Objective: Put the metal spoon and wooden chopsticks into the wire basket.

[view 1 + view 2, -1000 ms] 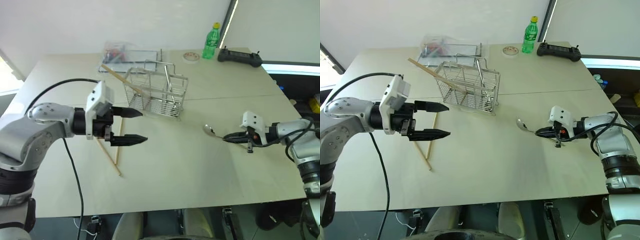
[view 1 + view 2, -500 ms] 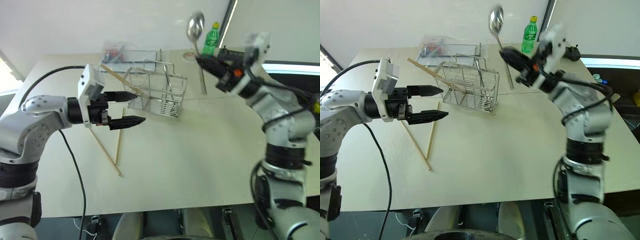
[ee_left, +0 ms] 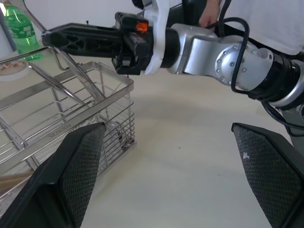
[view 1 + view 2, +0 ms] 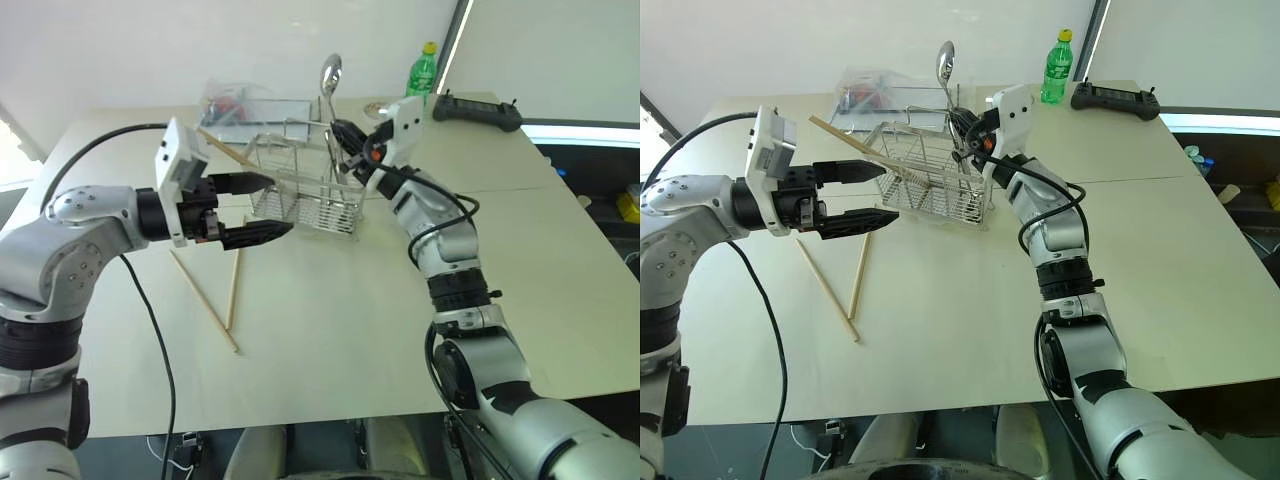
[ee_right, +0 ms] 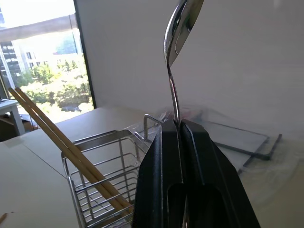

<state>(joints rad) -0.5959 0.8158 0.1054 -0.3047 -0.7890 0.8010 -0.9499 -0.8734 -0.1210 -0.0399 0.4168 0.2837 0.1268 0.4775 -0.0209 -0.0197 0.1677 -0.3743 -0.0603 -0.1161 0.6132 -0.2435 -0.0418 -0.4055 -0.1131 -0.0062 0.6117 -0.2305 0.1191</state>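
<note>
The right gripper [image 5: 180,124] pinches the thin handle of the shiny metal spoon [image 4: 331,75] — bowl above its fingertips, silver wire basket [image 4: 300,190] just below; stiff, light, probably slippery. The left gripper [image 4: 262,205] gapes empty.

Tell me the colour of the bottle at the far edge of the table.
The bottle is green with a yellow cap, clearest in the right eye view.

The basket [image 4: 310,190] stands on the table [image 4: 330,330], behind two loose chopsticks [image 4: 222,300] lying at its front left. Two more chopsticks [image 4: 865,152] lean inside its left compartment. The spoon [image 4: 329,85] is above the basket's right end; a bottle [image 4: 422,80] and controller [image 4: 478,110] lie far right.
</note>
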